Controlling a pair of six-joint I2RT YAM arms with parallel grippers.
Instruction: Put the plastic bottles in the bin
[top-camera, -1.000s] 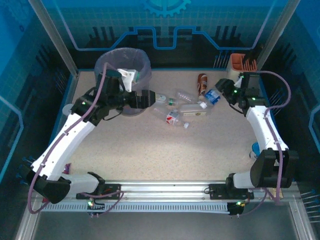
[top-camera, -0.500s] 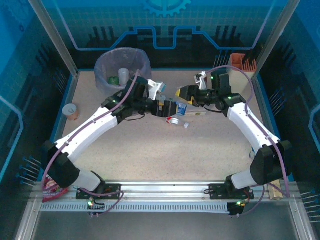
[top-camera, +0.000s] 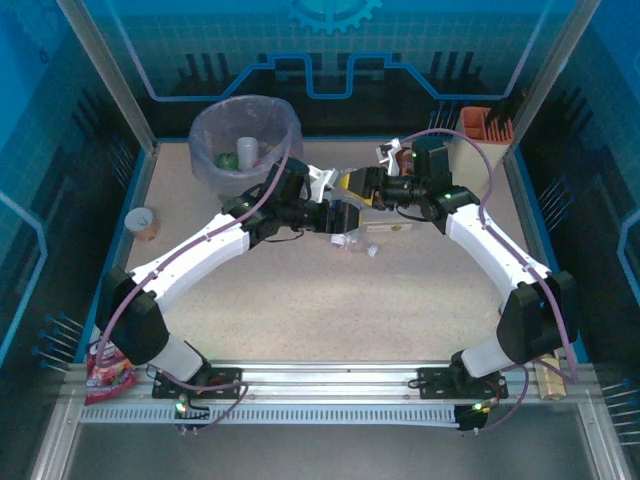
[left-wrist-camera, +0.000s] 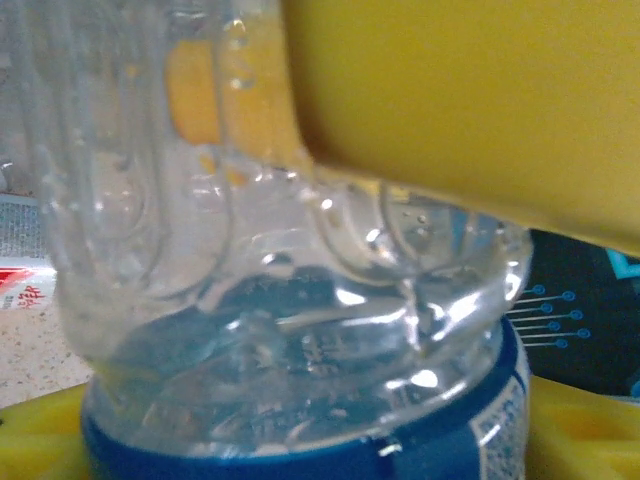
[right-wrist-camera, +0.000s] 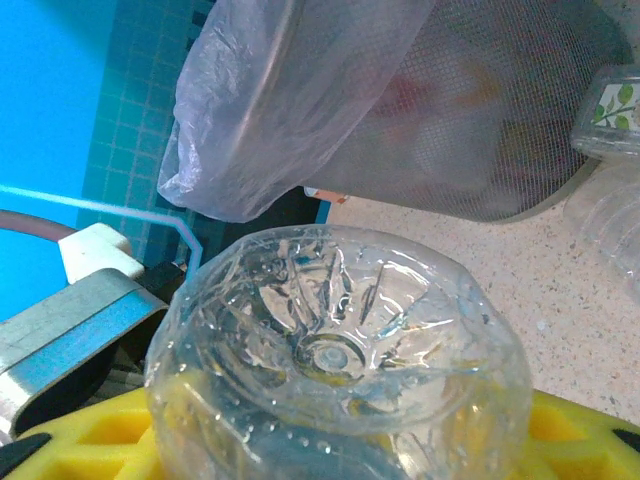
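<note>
Since half a second ago both arms have been drawing in, and the right gripper (top-camera: 366, 188) is edging closer to the bin (top-camera: 205, 128), now just to the right of it and slightly nearer the arm bases. The left gripper (top-camera: 343, 214) is hanging right beside its partner, a little farther from the bin. In the left wrist view its yellow pads (left-wrist-camera: 470, 100) are on the left and right of a blue-labelled bottle (left-wrist-camera: 300, 330), and its jaws are closing on that bottle. In the right wrist view the same bottle (right-wrist-camera: 335, 350) is sitting base-out on the yellow pads with the bin's mesh wall close behind; I judge the jaws are holding it.

The job looks partly done. A green bottle (top-camera: 228, 159) and a pale bottle (top-camera: 247, 150) are lying inside the bin. The one held bottle, being passed from the right gripper to the left, is waiting to be dropped in. Two loose bottles (top-camera: 357, 243) are lying on the table beyond the grippers, farther from the bin, waiting to be collected.
</note>
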